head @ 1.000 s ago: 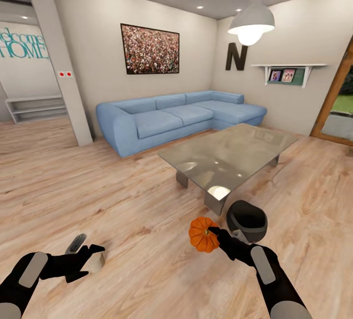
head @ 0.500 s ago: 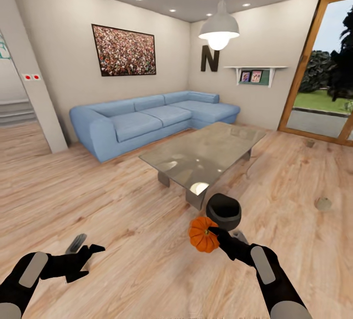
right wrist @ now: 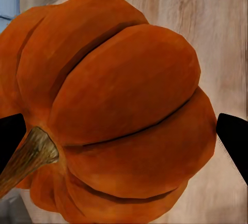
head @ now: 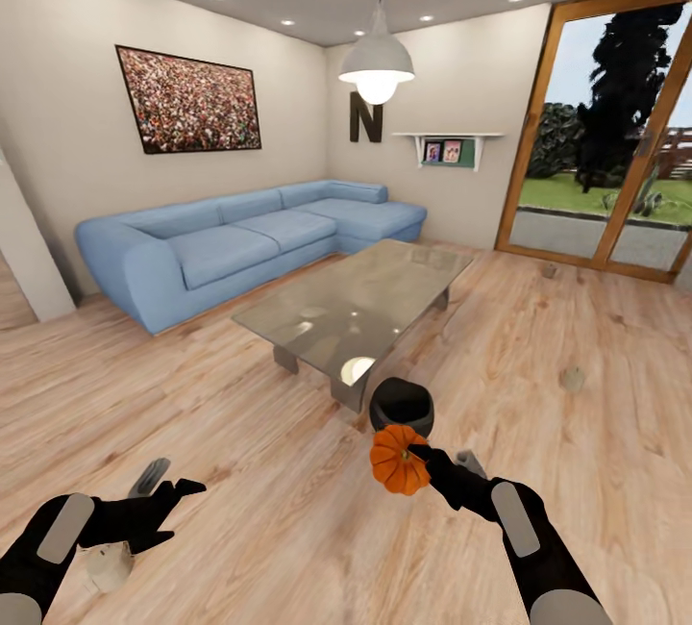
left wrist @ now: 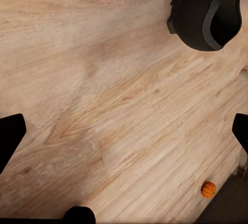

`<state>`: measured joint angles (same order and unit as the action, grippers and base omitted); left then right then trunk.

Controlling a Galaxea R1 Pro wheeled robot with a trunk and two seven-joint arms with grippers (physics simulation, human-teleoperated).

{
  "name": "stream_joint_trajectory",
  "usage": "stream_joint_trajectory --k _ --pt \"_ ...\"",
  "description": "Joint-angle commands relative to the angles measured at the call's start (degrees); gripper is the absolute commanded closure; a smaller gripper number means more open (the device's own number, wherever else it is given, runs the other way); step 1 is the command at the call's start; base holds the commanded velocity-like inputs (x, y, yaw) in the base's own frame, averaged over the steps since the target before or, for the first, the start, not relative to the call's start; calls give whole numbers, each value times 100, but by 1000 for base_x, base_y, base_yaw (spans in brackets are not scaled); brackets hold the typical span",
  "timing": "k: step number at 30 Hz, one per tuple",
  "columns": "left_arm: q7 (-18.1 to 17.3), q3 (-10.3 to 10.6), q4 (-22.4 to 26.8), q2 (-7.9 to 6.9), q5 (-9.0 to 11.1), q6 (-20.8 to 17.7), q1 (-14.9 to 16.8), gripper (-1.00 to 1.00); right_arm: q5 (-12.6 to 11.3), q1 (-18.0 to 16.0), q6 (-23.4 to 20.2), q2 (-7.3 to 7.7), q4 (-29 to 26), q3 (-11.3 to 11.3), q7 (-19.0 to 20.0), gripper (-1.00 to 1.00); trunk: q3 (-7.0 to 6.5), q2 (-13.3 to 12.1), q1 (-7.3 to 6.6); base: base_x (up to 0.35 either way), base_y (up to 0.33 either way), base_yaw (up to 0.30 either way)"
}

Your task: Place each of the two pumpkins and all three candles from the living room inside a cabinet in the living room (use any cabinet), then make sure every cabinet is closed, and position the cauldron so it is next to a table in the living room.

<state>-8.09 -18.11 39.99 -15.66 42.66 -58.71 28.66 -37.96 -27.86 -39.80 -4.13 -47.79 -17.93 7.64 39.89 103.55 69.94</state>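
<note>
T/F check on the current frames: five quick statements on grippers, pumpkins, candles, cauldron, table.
1. The right gripper holds a pumpkin. True.
2. The left gripper holds a candle. False: it is open and empty; a candle stands on the floor by it.
3. The cauldron sits on the glass table. False: it is on the floor near the table's corner.
4. A second pumpkin lies on the floor. True.
5. A candle stands on the floor towards the glass door. True.

Blue corner sofa (head: 240,236) behind glass coffee table (head: 356,303); pendant lamp (head: 376,62) above.
</note>
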Motion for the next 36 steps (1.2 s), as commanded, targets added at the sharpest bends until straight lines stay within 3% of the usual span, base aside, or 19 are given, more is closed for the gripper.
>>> stream_joint_trajectory --k 1,16,29,36 --pt "0 0 0 1 -2 0 0 -100 -45 -1 -2 0 -2 0 0 100 -19 -41 -23 0 0 -279" --pt "0 0 0 -1 6 0 0 -100 -36 -1 6 0 -2 -9 0 100 -288 -643 -352 0 0 -270" --pt "0 0 -2 -3 5 2 0 -100 -36 0 8 4 -4 -27 18 100 -534 -1164 -638 0 0 -62" --pt "0 2 -1 1 1 1 0 -100 -43 1 7 3 -2 -162 19 100 -665 -1365 -748 0 0 -207"
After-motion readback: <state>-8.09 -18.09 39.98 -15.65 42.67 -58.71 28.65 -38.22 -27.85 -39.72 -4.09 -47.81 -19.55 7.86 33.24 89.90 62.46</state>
